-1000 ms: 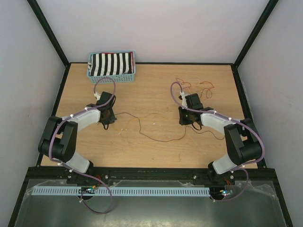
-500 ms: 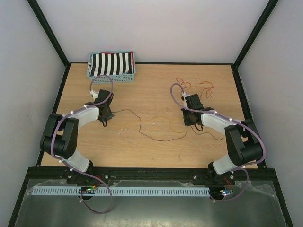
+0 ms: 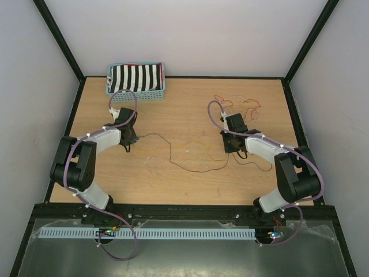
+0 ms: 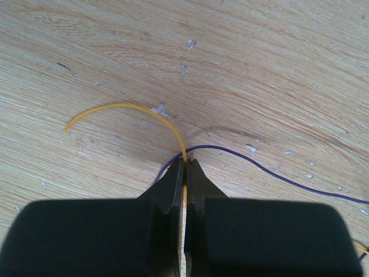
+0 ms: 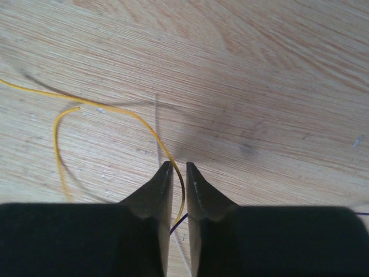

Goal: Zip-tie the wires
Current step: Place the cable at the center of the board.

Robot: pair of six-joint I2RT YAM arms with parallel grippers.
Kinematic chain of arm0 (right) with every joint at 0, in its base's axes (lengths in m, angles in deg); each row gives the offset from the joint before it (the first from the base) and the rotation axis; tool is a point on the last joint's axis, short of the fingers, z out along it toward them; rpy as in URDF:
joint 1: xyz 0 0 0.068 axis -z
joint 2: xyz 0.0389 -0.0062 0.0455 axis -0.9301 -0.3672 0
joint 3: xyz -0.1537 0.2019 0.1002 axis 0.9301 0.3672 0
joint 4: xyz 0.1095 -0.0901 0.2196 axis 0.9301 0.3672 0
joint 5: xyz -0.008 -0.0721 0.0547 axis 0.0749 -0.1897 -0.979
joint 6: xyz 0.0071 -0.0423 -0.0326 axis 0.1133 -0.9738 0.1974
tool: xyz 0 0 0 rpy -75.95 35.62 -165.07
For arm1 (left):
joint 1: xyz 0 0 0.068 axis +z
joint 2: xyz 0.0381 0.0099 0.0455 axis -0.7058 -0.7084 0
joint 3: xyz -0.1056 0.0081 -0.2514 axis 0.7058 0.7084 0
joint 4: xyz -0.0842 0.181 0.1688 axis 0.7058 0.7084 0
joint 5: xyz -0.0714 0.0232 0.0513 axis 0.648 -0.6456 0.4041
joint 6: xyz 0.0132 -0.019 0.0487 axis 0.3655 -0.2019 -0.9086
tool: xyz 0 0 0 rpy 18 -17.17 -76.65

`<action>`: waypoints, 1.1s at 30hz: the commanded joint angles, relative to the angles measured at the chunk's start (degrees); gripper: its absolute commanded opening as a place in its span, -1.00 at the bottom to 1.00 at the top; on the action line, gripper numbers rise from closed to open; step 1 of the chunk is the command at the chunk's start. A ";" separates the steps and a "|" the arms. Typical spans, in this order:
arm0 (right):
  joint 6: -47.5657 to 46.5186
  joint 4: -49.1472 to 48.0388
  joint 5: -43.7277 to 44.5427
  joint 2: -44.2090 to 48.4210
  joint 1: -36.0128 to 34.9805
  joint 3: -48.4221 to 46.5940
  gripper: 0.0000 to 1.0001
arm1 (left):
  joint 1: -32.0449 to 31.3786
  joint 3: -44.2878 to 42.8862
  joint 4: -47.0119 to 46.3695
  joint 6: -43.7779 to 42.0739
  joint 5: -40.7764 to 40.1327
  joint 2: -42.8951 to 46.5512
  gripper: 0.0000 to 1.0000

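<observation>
The bare tabletop [image 3: 184, 109] between the left arm [image 3: 95, 141] and the right arm [image 3: 268, 147] leaves room to pass, crossed only by thin wires [image 3: 199, 171] that also tangle at far right, while the basket [image 3: 136, 86] blocks the far-left corner and walls [image 3: 23, 115] close three sides.

Left arm [image 3: 102, 138]: elbow folded back toward own base, forearm reaching forward, wrist bent down.
Left gripper [image 4: 185, 162]: tips pressed tight together, aimed down at the surface. Yellow wire [image 4: 124, 107] nipped between tips, curling out ahead and left of them.
Right arm [image 3: 262, 144]: mirrored fold, wrist bent down.
Right gripper [image 5: 179, 166]: tips low, fingers parted by narrow slit. Yellow strand [image 5: 144, 120] runs loose through slit, unclamped.
</observation>
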 commanded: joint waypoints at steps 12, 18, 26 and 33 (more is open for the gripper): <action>-1.01 1.24 -8.93 4.59 -0.32 -3.88 0.19 | 0.11 1.87 0.97 -0.73 4.16 0.17 -0.49; -0.75 1.60 -10.04 5.39 -0.28 -5.52 0.36 | 0.18 2.77 1.54 -1.50 3.79 3.29 -0.10; 0.81 1.48 -7.72 4.23 -0.31 -10.95 0.65 | 1.00 3.13 4.94 -2.88 0.90 9.88 0.31; 2.68 0.79 -1.57 -1.83 1.87 -20.22 0.82 | 2.83 4.16 7.84 -3.76 0.17 18.56 0.73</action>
